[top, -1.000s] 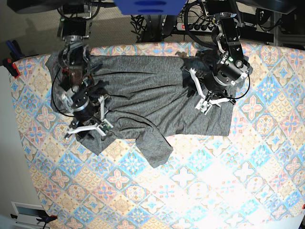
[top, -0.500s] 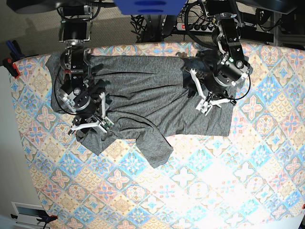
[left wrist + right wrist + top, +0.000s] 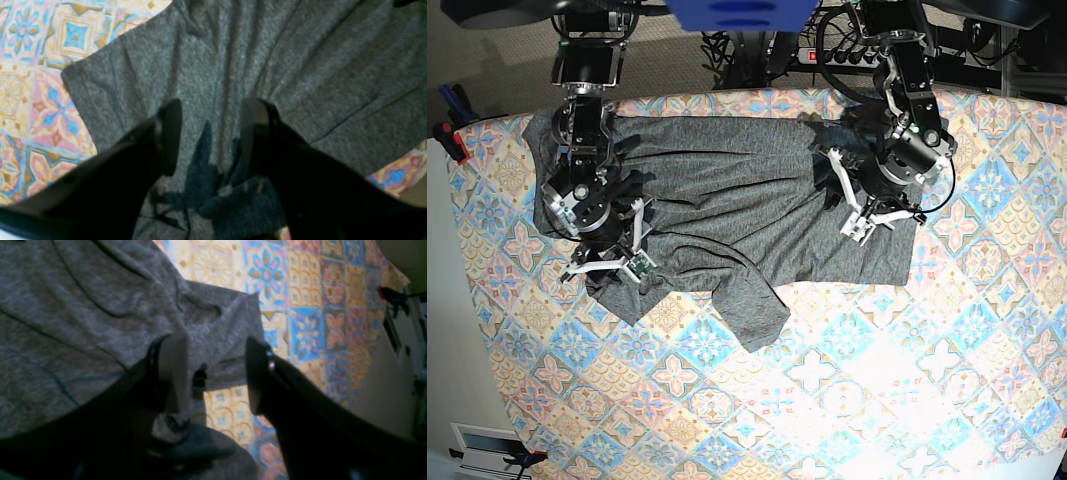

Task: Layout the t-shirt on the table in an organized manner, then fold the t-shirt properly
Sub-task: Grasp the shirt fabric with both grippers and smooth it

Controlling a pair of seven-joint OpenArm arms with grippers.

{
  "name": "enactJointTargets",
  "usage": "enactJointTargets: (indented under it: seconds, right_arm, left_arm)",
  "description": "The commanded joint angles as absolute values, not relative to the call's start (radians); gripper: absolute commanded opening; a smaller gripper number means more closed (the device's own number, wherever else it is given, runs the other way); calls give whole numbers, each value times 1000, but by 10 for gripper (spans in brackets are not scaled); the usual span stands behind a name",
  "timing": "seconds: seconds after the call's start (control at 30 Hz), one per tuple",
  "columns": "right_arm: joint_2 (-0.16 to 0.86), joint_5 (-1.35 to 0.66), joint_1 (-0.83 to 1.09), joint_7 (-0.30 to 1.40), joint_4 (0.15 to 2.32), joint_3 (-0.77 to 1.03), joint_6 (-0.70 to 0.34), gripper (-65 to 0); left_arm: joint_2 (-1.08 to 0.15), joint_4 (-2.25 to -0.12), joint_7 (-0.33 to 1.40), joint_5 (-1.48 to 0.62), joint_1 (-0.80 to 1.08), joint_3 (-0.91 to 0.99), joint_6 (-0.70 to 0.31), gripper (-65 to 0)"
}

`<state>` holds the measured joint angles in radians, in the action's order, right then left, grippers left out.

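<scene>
Right pincer (image 3: pixel 607 262): at the left of the base view, over the shirt's left end. Jaws stand apart; the right wrist view shows bare cloth and desk between them, nothing gripped.
Shirt (image 3: pixel 727 200): dark grey, lying across the far part of the desk (image 3: pixel 847 380), rumpled. A flap hangs toward the near side at the middle, and creases run across the body.
Flap (image 3: pixel 752 305): folded out of line; judged the main thing to straighten before any fold.
Left pincer (image 3: pixel 867 205): at the right of the base view, over the shirt's right end. Jaws apart; the left wrist view shows flat fabric between them, none pinched.
Step in hand: judged as laying out, not yet folding.
How to do it well: lower each pincer onto an outer edge, close on 1 layer only, then draw the 2 ends apart evenly so the creases pull flat.
Care: thin fabric will likely bunch if pulled from the middle; take hems or corners.
Risk: catching the desk cloth along with the shirt.
</scene>
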<state>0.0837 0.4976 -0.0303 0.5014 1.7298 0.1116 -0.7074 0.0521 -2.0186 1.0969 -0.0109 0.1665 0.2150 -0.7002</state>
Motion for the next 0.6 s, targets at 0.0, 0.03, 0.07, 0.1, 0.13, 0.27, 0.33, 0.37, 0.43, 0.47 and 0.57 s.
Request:
enactJointTargets:
  seconds: [0.0, 0.03, 0.07, 0.1, 0.13, 0.27, 0.33, 0.37, 0.43, 0.47, 0.57]
  right_arm:
    - [90, 490, -50, 479, 1774, 114, -698, -388]
    - [90, 490, -50, 479, 1797, 111, -698, -388]
    - [90, 492, -50, 479, 1825, 111, -698, -388]
    - [90, 493, -50, 481, 1854, 108, -698, -388]
    - [90, 495, -50, 481, 1879, 107, -698, -388]
    - [90, 492, -61, 483, 1906, 120, -698, -388]
    - [90, 495, -73, 473, 1804, 150, -698, -388]
    - [90, 495, -51, 463, 1794, 150, -698, -388]
    - [90, 489, 16, 433, 1856, 160, -698, -388]
    - [88, 489, 33, 437, 1877, 171, -698, -388]
    - [71, 490, 1, 486, 1870, 177, -698, -388]
  left_arm:
    - [51, -2035, 1076, -25, 157, 214, -698, -374]
    - [51, -2035, 1076, -25, 156, 214, -698, -374]
    - [51, -2035, 1076, -25, 156, 214, -698, -374]
    - [51, -2035, 1076, -25, 156, 214, -698, -374]
    - [51, -2035, 1076, -25, 156, 214, -698, -374]
    - [51, -2034, 1076, -25, 157, 214, -698, -374]
    - [51, -2034, 1075, -24, 157, 214, -698, -374]
    - [51, -2026, 1072, -24, 159, 213, -698, -374]
    - [51, -2012, 1070, -24, 162, 206, -698, -374]
    - [51, -2008, 1072, -24, 162, 206, -698, -374]
    - [50, -2005, 1070, -24, 156, 211, -698, -374]
